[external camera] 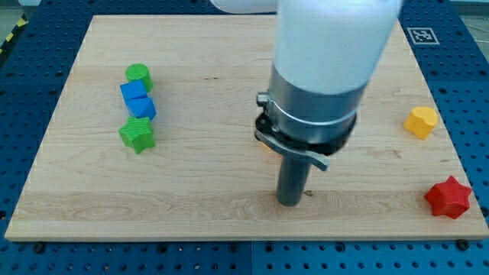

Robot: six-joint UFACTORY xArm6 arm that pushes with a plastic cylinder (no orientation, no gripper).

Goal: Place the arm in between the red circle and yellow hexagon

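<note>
My tip (pixel 289 202) rests on the wooden board (pixel 214 191) at the lower middle of the view, under the wide arm body (pixel 325 69). A yellow block (pixel 421 121), heart-shaped, sits near the board's right edge, far to the right of my tip and higher in the view. No red circle shows; the arm body hides the board's centre. A thin orange sliver (pixel 263 146) peeks out at the arm's left edge; I cannot tell what it is. A red star (pixel 448 197) lies at the lower right corner.
At the view's left, a column of blocks runs downward: a green circle (pixel 138 75), two blue blocks (pixel 134 92) (pixel 143 108) and a green star (pixel 137 135). A blue perforated table (pixel 474 92) surrounds the board.
</note>
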